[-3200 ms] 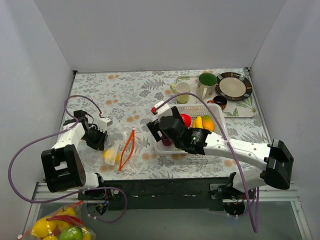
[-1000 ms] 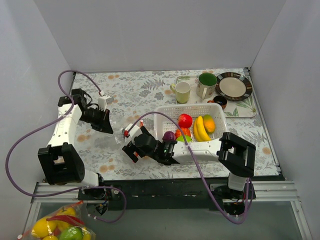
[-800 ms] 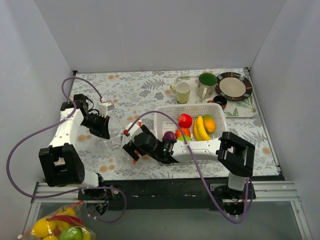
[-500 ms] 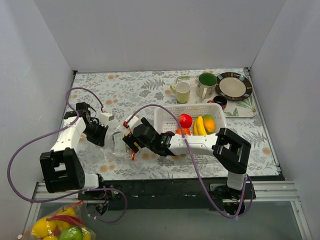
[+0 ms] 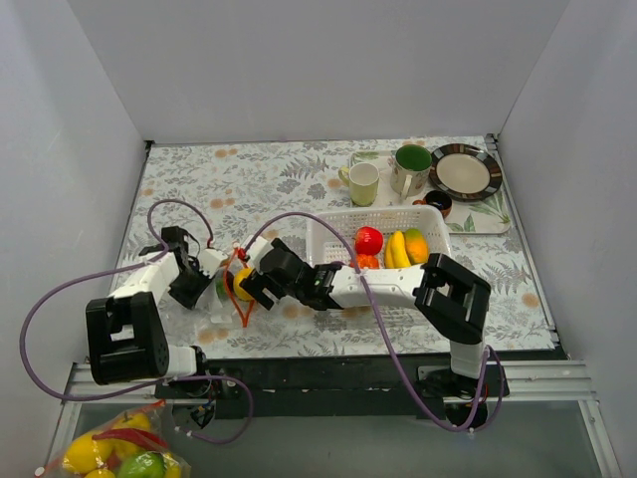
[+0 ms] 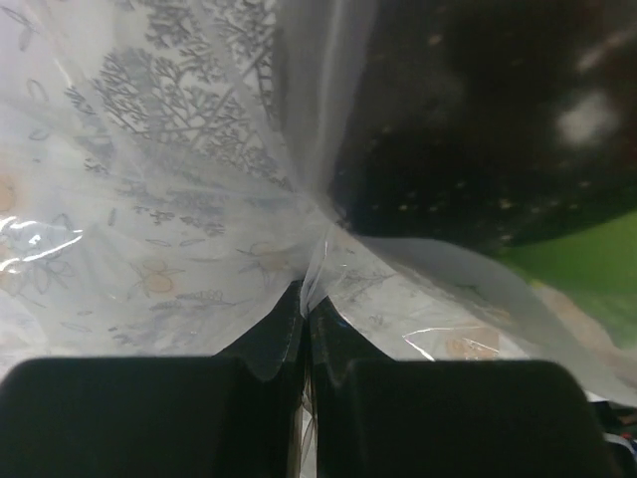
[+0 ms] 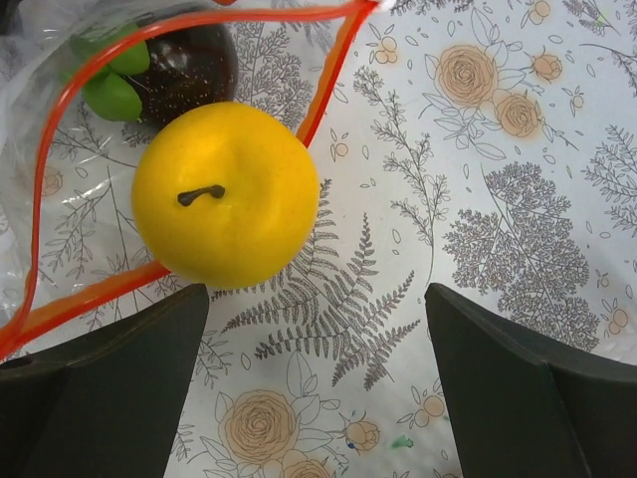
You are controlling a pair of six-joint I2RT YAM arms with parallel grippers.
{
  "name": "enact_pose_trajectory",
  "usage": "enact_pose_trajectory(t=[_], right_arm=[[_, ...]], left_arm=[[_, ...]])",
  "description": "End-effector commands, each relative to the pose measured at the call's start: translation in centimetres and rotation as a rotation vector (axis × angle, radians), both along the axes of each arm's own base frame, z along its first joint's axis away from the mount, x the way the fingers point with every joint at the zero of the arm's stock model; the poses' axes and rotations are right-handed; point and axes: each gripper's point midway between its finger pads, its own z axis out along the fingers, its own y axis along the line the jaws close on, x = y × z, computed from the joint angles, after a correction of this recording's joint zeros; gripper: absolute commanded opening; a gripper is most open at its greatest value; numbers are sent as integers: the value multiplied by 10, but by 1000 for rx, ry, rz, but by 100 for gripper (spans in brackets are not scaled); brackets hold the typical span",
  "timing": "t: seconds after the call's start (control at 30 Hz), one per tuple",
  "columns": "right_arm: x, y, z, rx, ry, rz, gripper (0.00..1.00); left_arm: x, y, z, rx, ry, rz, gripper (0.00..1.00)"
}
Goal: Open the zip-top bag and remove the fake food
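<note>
The clear zip-top bag (image 5: 220, 290) lies on the table with its red zip strip (image 7: 93, 292) open in a loop. My left gripper (image 5: 197, 286) is shut on a fold of the bag's plastic (image 6: 199, 179), pinched between the fingertips (image 6: 284, 324). My right gripper (image 5: 248, 286) is open and empty, its jaws wide just before the bag's mouth. A yellow round fruit (image 7: 227, 194) sits in the mouth across the strip. A dark purple fruit with green leaves (image 7: 184, 65) lies deeper inside and also shows in the left wrist view (image 6: 478, 119).
The white perforated basket (image 5: 383, 216) right of the bag holds a red fruit (image 5: 369, 239), a banana (image 5: 395, 246) and other pieces. A tray (image 5: 495, 223) with cups and a plate stands at the back right. Another bag of fruit (image 5: 109, 453) lies below the table's front left.
The left arm has brought the bag down and toward the front. The right gripper has moved left to the bag's mouth. The yellow fruit now shows at the mouth.
</note>
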Motion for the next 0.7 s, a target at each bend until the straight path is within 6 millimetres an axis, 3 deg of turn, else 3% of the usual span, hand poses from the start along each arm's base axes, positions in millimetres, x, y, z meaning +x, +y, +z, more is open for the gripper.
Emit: enact_pose_trajectory(t=[0.0, 0.13, 0.27, 0.5, 0.67], right_arm=[[-6, 11, 30, 76, -20, 69, 99], [-20, 29, 25, 94, 34, 162, 98], [-28, 51, 33, 139, 65, 232, 99], [-25, 72, 6, 112, 116, 229, 98], [-25, 64, -20, 56, 141, 211, 97]], left_arm=[[20, 14, -6, 67, -57, -18, 0], [27, 6, -3, 19, -60, -3, 0], [26, 5, -5, 15, -49, -3, 0], [25, -2, -7, 4, -40, -4, 0], [25, -2, -3, 9, -49, -13, 0]])
